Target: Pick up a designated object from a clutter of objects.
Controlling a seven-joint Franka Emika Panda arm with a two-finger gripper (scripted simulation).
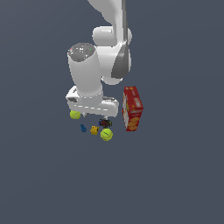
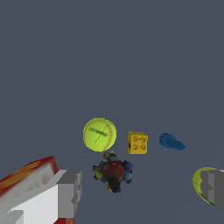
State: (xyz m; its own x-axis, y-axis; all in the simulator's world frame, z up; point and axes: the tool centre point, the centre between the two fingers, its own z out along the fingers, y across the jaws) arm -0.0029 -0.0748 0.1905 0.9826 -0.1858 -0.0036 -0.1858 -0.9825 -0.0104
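Observation:
The designated object, a tiny yellow-orange studded brick (image 1: 94, 130) (image 2: 137, 143), lies on the grey floor among the clutter of objects. Around it are a tennis ball (image 1: 106, 134) (image 2: 99, 134), a small blue piece (image 1: 83, 128) (image 2: 170, 141) and a dark multicoloured item (image 1: 105, 123) (image 2: 113, 171). A second tennis ball (image 1: 75, 114) (image 2: 202, 181) lies partly behind one finger (image 2: 213, 187). My gripper (image 1: 94, 114) (image 2: 140, 190) hangs open above the clutter, holding nothing, its other finger (image 2: 66, 192) far from the first. The brick is apart from both fingers.
A tall red cracker box (image 1: 132, 108) (image 2: 26, 175) stands upright at the exterior view's right of the clutter, close beside one finger in the wrist view. The arm's white links rise above the hand. Plain grey floor surrounds the group.

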